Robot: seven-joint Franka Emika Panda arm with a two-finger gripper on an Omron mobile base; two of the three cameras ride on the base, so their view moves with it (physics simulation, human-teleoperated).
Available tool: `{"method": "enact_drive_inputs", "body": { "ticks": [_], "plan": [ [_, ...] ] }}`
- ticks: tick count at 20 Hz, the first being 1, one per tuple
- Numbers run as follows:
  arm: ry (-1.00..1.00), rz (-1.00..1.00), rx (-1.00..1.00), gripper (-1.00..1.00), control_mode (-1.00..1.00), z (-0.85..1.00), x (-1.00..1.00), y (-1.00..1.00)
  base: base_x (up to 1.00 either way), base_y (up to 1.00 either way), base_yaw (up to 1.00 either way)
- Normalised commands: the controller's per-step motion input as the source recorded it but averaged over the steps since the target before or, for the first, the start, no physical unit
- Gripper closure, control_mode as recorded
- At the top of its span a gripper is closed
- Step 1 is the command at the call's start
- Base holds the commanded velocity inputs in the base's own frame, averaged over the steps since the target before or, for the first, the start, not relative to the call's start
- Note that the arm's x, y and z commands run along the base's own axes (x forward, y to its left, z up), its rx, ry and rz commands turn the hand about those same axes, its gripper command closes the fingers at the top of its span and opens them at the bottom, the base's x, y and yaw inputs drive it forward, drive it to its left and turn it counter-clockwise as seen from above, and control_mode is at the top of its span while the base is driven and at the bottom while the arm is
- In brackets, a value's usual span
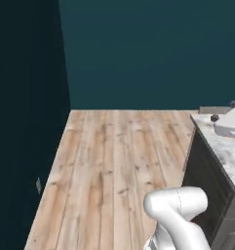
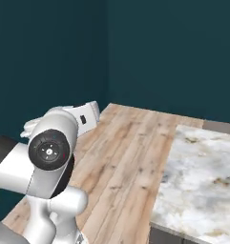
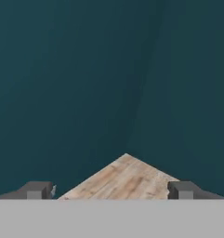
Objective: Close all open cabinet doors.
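Around you, dark teal walls meet at a corner, seen straight ahead in the hand view. Below them, a light wood floor runs from the base to that corner. At your right, a marble counter sits over a dark cabinet side; its top lies along the right edge of the left base view too. Your white arm rises at lower left of the right base view, its round dark joint cap facing the camera; a white elbow shows low in the left base view. Your gripper points at the wall corner, above the floor: its two dark fingertips stand wide apart, released, nothing between them. A white link with a small dark mark hangs over the floor, left of the counter. Cabinet doors: you can't place them from these views; no grey wall-cabinet door can be made out.
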Motion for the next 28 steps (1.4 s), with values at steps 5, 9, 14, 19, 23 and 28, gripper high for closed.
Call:
{"method": "enact_drive_inputs", "body": {
  "ticks": [5, 9, 14, 19, 23, 28],
  "plan": [
    [0.00, 0.00, 0.00, -1.00, 1.00, 0.00, 0.00, 0.00, 0.13, -0.54, -0.64],
    [0.00, 0.00, 0.00, -1.00, 1.00, 0.00, 0.00, 0.00, -0.29, -0.36, -0.61],
    [0.00, 0.00, 0.00, -1.00, 1.00, 0.00, 0.00, 0.00, -0.93, -0.07, -0.54],
    [0.00, 0.00, 0.00, -1.00, 1.00, 0.00, 0.00, 0.00, -0.91, 0.00, -0.59],
    [0.00, 0.00, 0.00, -1.00, 1.00, 0.00, 0.00, 0.00, -0.48, 0.00, -0.62],
    [0.00, 0.00, 0.00, -1.00, 1.00, 0.00, 0.00, 0.00, -0.11, 0.00, -0.56]
  ]
}}
